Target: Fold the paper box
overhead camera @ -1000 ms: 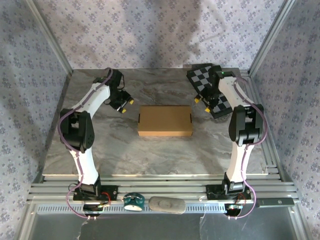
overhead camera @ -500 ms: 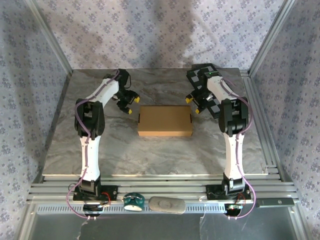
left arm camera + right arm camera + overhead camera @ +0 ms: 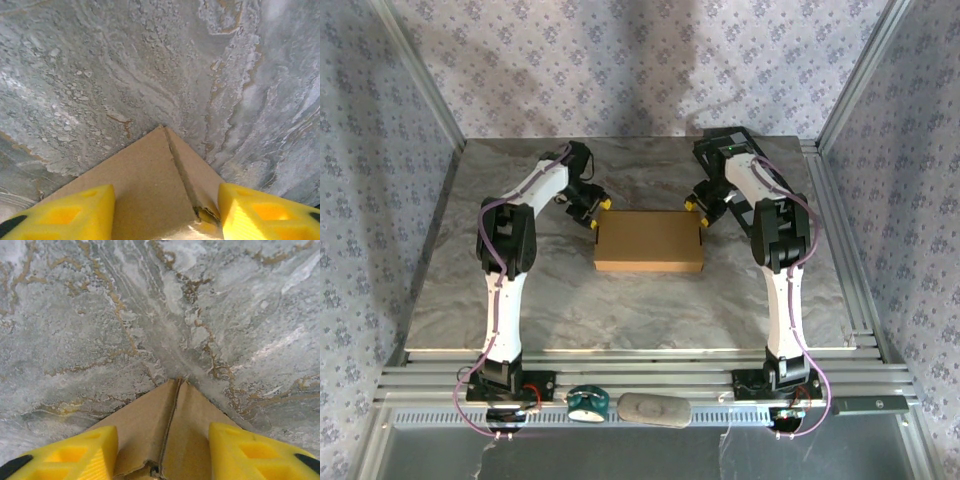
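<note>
Near edge: arm bases on rail, both arms stretched fwd over table point(image 3: 520, 300); grey marbled top, smooth-looking.

Mid-table: paper box point(image 3: 649, 241), plain brown corrugated, lying flat, long side across. Closed into shallow mailer shape, judging by top view.

Far side of box: left tool point(image 3: 599, 213) at far-left corner, right tool point(image 3: 696, 213) at far-right corner. In wrist views, yellow fingers apart w/ box corner set between them, same on both sides. Seam between top panel and side wall running out to corner tip. Some fraying at seam in left wrist view. Pad contact w/ card, i.e. gripping or just flanking: cannot tell, either tool.

Handling, est.:
- Light; stiff across panels, bends only at creases.
- Thin edges and corners prob. crush or fray under hard pinch.
- Likely to slide on smooth table if pushed from one side, so better worked from both corners together.
- Best hold prob. on wall/flap edge near corner, not flat on panel; light squeeze only.
</note>
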You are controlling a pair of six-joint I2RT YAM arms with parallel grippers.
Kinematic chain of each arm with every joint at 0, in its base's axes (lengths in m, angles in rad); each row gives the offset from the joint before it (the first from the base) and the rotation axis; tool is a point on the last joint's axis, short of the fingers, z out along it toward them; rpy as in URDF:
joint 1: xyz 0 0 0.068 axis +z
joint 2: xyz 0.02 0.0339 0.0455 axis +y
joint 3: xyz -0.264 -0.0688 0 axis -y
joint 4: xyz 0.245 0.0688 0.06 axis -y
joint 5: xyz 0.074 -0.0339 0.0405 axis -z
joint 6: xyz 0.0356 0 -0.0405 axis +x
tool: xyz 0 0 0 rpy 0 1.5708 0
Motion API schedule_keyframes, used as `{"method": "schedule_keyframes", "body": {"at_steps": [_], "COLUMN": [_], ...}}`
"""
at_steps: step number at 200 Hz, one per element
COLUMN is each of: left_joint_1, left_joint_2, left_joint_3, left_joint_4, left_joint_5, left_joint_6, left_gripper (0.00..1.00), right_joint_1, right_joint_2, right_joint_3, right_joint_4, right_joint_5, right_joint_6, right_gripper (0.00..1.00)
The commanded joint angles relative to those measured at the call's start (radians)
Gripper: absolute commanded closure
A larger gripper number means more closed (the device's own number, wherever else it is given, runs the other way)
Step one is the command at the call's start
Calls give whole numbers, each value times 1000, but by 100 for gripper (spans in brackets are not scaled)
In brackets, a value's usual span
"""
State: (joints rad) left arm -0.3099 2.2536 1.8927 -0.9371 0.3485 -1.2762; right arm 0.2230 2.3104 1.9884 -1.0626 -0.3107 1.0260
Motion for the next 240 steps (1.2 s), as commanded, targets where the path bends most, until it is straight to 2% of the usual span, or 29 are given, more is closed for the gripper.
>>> {"method": "schedule_keyframes", "body": {"at_steps": [1,43,89,116,150,158,173,183,196,216,228,240], "left_joint_1": [-18,-1,31,38,20,13,-15,-47,-90,-107,-115,-125], "left_joint_2": [0,-52,-95,-166,-284,-311,-395,-489,-602,-749,-830,-887], "left_joint_3": [-17,-6,152,192,99,64,-123,-302,-535,-834,-937,-975], "left_joint_4": [18,53,145,292,473,487,549,641,774,962,1003,963], "left_joint_5": [51,29,-37,-110,-153,-149,-151,-185,-227,-247,-276,-298], "left_joint_6": [-9,-3,79,178,350,367,398,437,452,384,355,355], "left_gripper": [51,55,58,58,59,60,60,60,60,63,64,64], "right_joint_1": [18,19,16,16,37,42,49,61,85,102,109,117], "right_joint_2": [8,-23,-15,-30,-134,-146,-187,-261,-398,-563,-651,-722], "right_joint_3": [9,90,314,454,405,378,258,82,-212,-494,-605,-679], "right_joint_4": [-28,-11,91,146,281,259,231,292,484,596,629,639], "right_joint_5": [-36,-26,-70,-77,-71,-61,-59,-55,-66,-53,-40,-31], "right_joint_6": [-8,-50,-119,-239,-389,-429,-467,-495,-516,-497,-481,-474], "right_gripper": [57,66,71,72,72,72,72,72,70,70,69,68]}}
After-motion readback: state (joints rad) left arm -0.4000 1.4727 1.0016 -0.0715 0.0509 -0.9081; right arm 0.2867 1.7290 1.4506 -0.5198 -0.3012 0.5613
